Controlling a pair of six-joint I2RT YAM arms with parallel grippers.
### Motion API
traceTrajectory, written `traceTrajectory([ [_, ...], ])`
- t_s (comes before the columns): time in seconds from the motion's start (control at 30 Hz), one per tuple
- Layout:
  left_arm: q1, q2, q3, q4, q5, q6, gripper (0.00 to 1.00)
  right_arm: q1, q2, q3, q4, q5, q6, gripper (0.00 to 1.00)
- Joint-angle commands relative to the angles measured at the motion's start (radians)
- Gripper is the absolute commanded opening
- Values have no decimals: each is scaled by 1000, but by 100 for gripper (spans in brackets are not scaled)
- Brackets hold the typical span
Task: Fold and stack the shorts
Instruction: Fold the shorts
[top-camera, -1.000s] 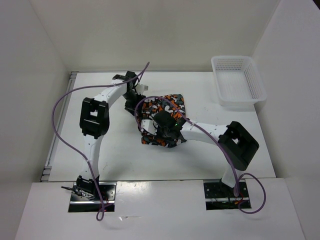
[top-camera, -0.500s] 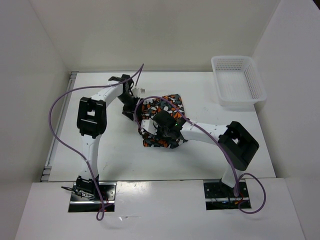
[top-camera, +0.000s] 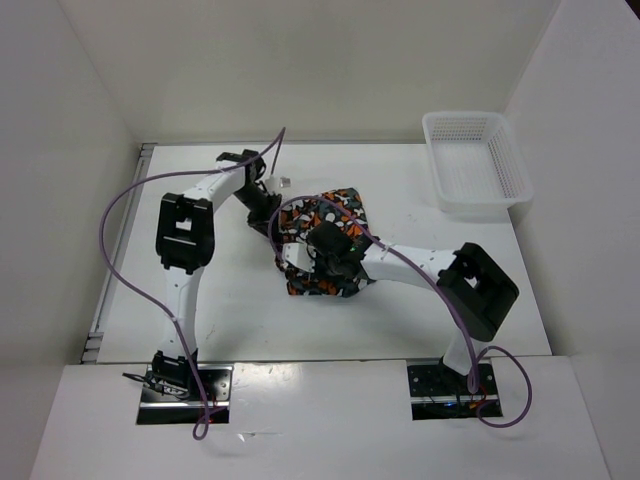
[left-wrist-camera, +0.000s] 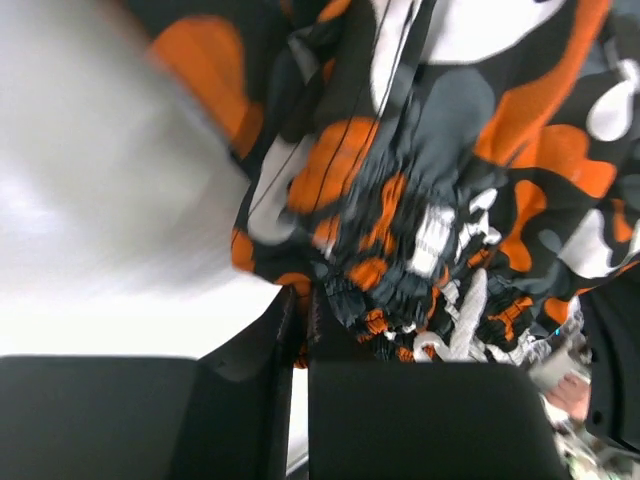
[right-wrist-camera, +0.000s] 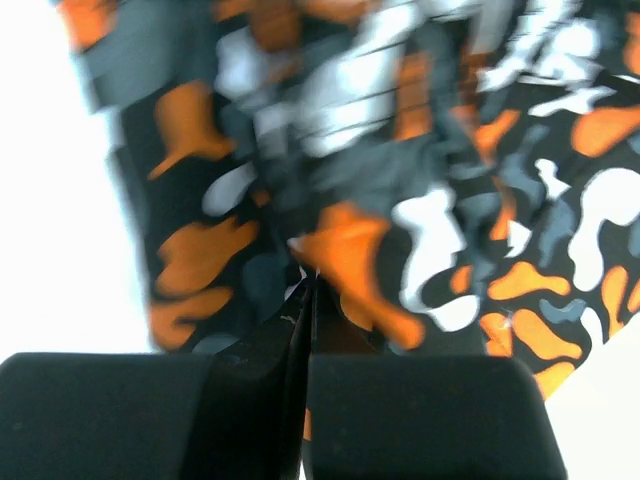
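White counter (top-camera: 230, 310) carries soft orange-and-black camouflage fabric shorts (top-camera: 337, 208); left gripper (left-wrist-camera: 305, 300) and right gripper (right-wrist-camera: 308, 290) each pinch cloth, seemingly mid-fold; next, lay it flat.

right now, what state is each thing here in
shorts: bunched, partly folded, pinched by both grippers
left gripper: shut on the shorts at the waistband
right gripper: shut on the shorts
basket: upright, empty, apart from the shorts
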Motion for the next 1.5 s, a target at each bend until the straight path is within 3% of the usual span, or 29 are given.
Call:
traceTrajectory([
  [0.0, 48, -50, 88, 28, 18, 5, 1, -5, -70, -8, -76, -66, -68, 0],
  [0.2, 68, -30, 204, 61, -44, 5, 0, -5, -242, -103, -125, -215, -178, 0],
  [0.37, 59, 30, 215, 70, -35, 5, 0, -5, -242, -113, -135, -224, -201, 0],
  [0.47, 38, 56, 215, 79, -25, 5, 11, 5, -242, -113, -101, -224, -212, 0],
  [0.57, 29, 65, 215, 99, -16, 5, 23, 6, -222, -113, -89, -233, -232, 32],
  [0.63, 29, 53, 215, 99, 8, 5, 38, 15, -222, -92, -78, -233, -232, 54],
  [0.67, 29, 53, 215, 99, 17, 5, 51, 15, -222, -69, -67, -233, -214, 58],
  [0.73, 29, 15, 215, 108, 8, 5, 58, 15, -236, -32, -67, -233, -154, 62],
  [0.9, 29, -80, 226, 108, -1, 5, 77, 15, -294, 113, -43, -265, 47, 62],
  [1.0, 9, -104, 215, 108, -5, 5, 82, -51, -294, 123, -12, -288, 193, 61],
  [1.13, -34, -58, 189, 93, -144, 5, 82, -218, -235, 86, 57, -207, 324, 61],
  [1.27, -34, 14, 189, 72, -144, 5, 82, -404, -153, 86, 88, -184, 430, 61],
  [1.47, -57, 68, 221, 84, -25, 5, 84, -445, -53, 86, 141, -80, 452, 54],
])
